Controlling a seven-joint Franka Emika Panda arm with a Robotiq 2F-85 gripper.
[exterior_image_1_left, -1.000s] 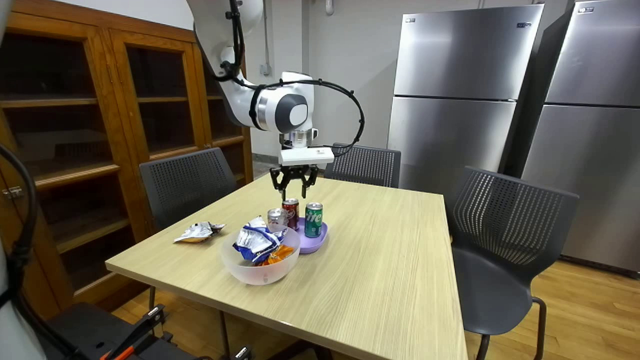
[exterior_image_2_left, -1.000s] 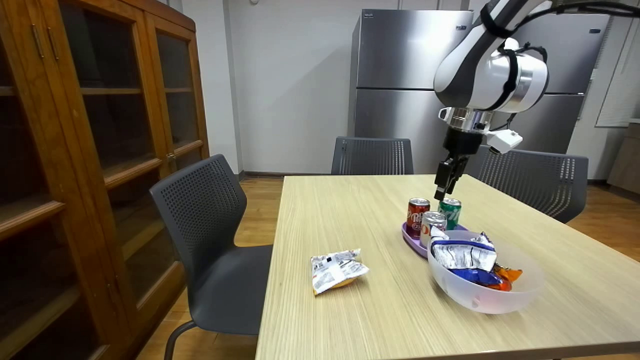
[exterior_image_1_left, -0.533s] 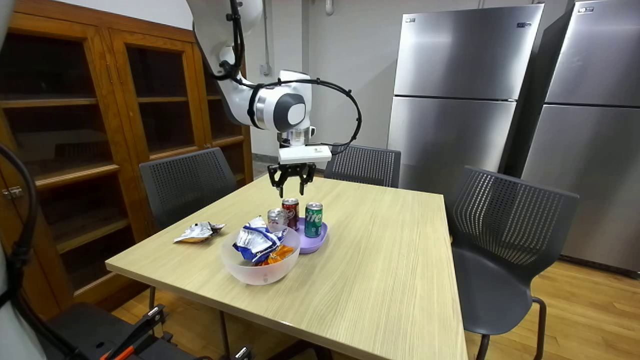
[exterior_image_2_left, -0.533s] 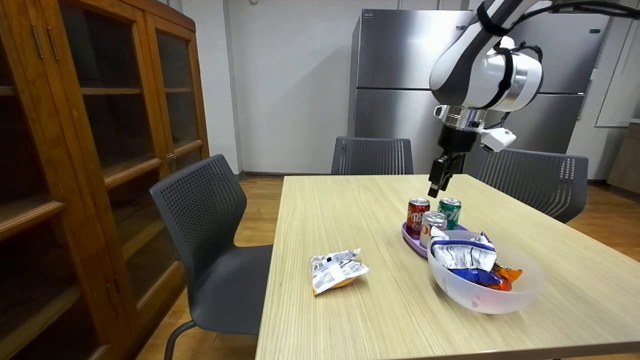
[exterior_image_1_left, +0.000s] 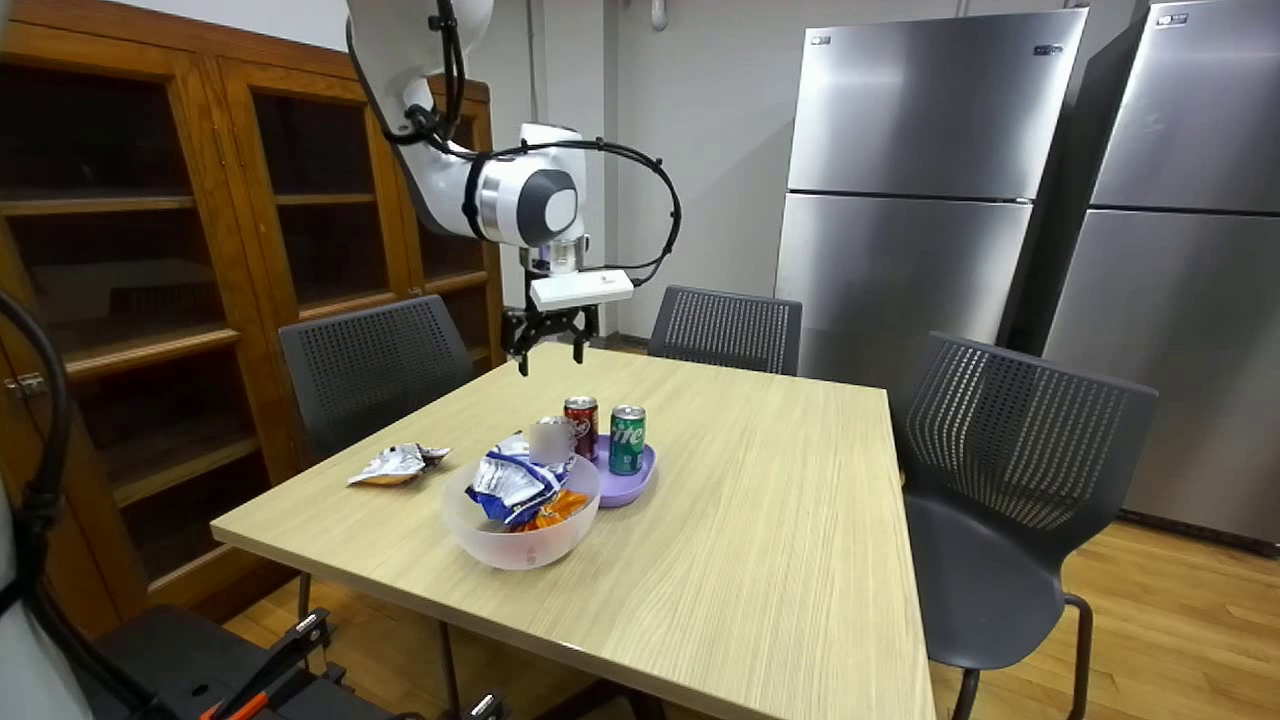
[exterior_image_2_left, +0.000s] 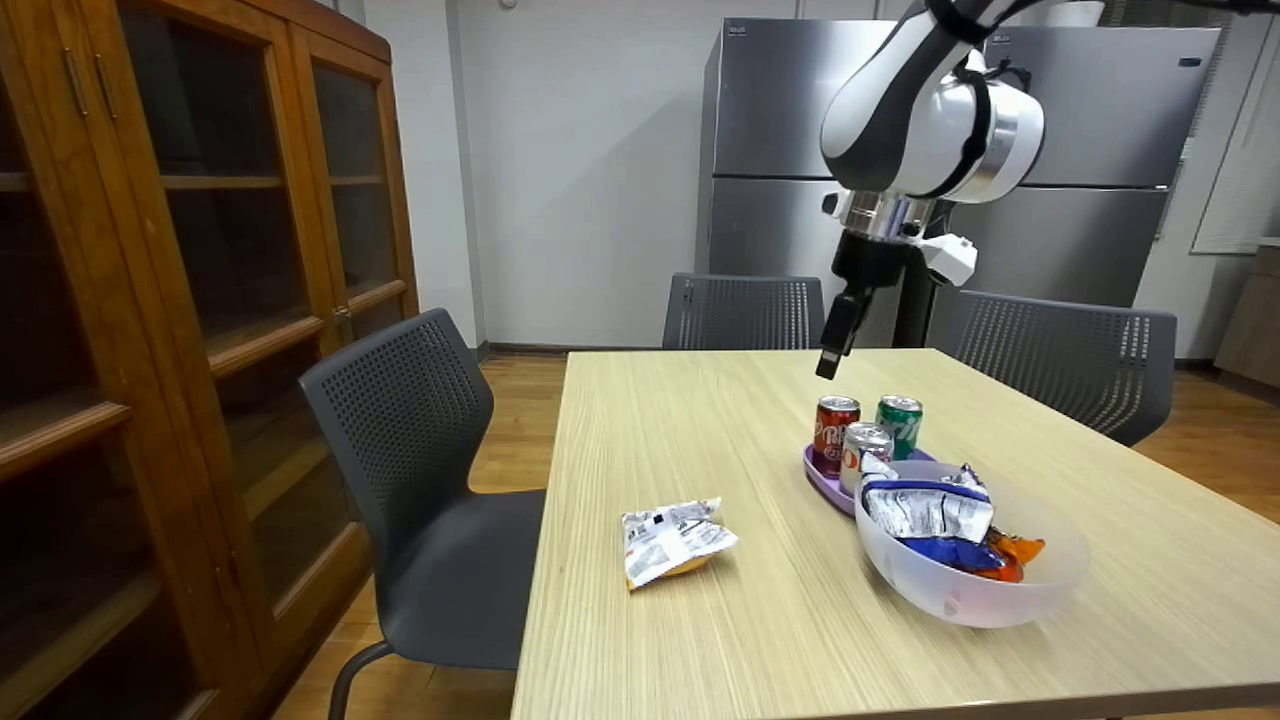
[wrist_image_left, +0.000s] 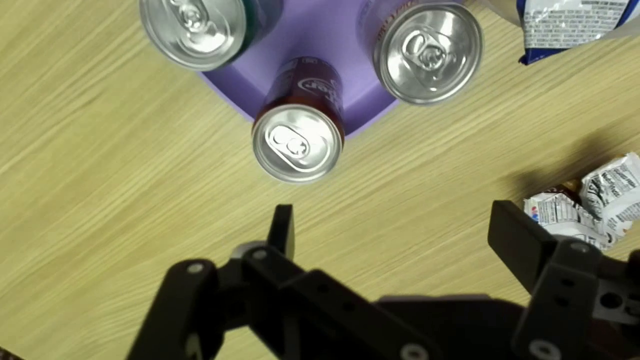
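My gripper (wrist_image_left: 392, 217) stands open above the table, with only bare wood showing between its fingers. A dark red can (wrist_image_left: 300, 142) is the nearest item in the wrist view, a short way beyond the left finger. It stands on a purple tray (wrist_image_left: 320, 30) together with a green can (exterior_image_1_left: 627, 440) and a silver can (wrist_image_left: 429, 54). In an exterior view the gripper (exterior_image_1_left: 551, 362) hangs above and behind the cans, touching none of them. A silver snack bag (exterior_image_2_left: 675, 540) lies on the table, partly hidden by the right finger in the wrist view.
A frosted bowl (exterior_image_2_left: 960, 595) close to the tray holds a blue and silver bag (exterior_image_2_left: 930, 510) and an orange bag (exterior_image_2_left: 1010, 550). Dark chairs (exterior_image_1_left: 1000, 480) surround the wooden table (exterior_image_1_left: 760, 540). A glass-door cabinet (exterior_image_1_left: 150, 300) and steel refrigerators (exterior_image_1_left: 920, 200) stand behind.
The arm has shifted left and slightly up in both exterior views, away from above the cans. My jaws have spread wider. Cans, bowl and bags have stayed put.
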